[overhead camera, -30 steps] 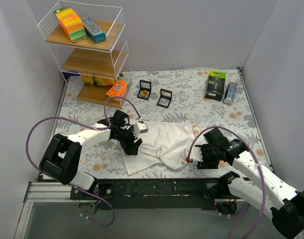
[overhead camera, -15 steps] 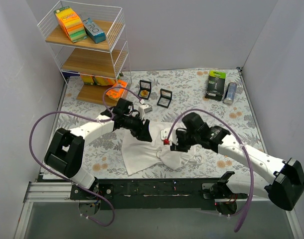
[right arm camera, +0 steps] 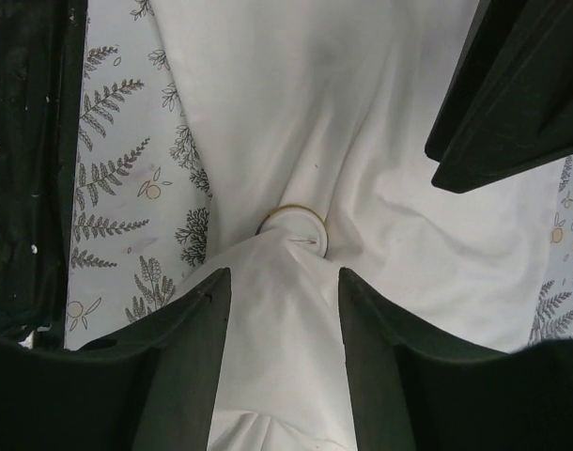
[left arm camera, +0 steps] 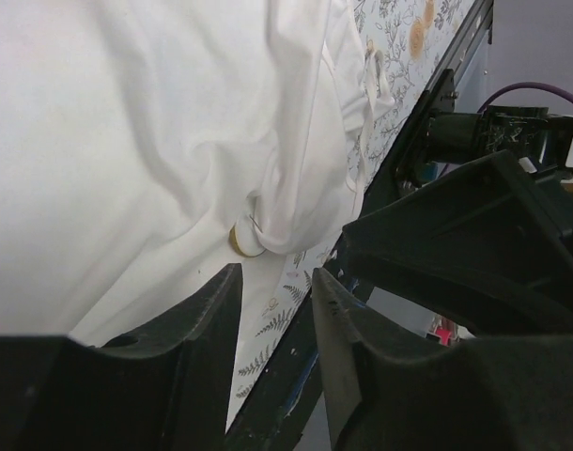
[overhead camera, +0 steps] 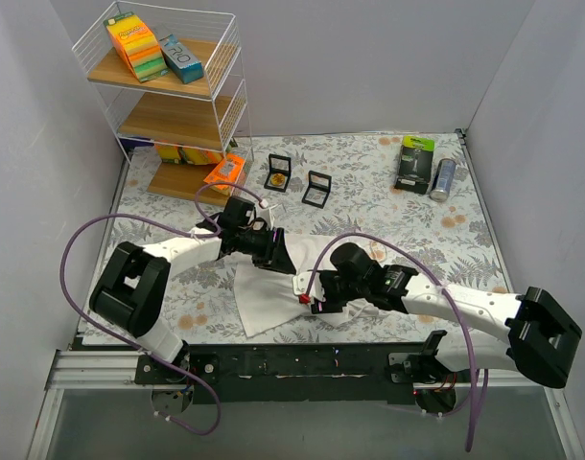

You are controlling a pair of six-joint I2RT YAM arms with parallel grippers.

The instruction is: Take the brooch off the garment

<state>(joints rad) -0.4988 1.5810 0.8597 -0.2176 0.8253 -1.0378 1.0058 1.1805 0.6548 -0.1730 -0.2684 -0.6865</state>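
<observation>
Our right gripper (right arm camera: pixel 279 282) gapes wide, our left gripper (left arm camera: pixel 275 277) narrowly, both seemingly empty — closing short of the small round gold-rimmed brooch (right arm camera: pixel 294 228) just ahead would pinch only the white cloth garment (right arm camera: pixel 296 113).

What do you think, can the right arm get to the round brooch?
Probably yes. The brooch lies just ahead of the open right gripper with nothing between them, though a fold of the white garment covers its near edge.
</observation>
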